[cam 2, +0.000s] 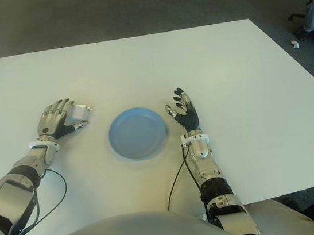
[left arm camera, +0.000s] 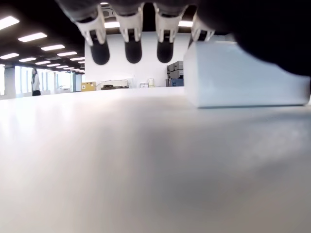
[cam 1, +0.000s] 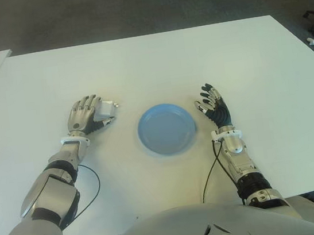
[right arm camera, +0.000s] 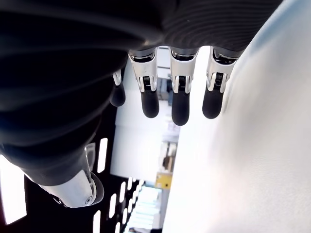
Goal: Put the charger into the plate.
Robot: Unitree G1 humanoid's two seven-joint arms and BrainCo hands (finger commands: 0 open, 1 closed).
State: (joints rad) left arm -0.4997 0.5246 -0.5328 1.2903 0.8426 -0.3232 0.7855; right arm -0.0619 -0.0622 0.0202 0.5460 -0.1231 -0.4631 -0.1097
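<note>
Lying bare on the white desk [cam 1: 155, 60], the blue plate [cam 1: 166, 129] at frame centre is sitting empty. The left hand [cam 1: 87, 116], middle left, is reaching around the white charger [cam 1: 106, 109], fingers still open beside it; lifting and placing seem undone. The right hand [cam 1: 216, 108] is idling open-fingered right of the plate.

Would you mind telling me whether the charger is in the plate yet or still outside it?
Outside. The white charger sits on the table at the left robot hand, left of the blue plate, which holds nothing.
</note>
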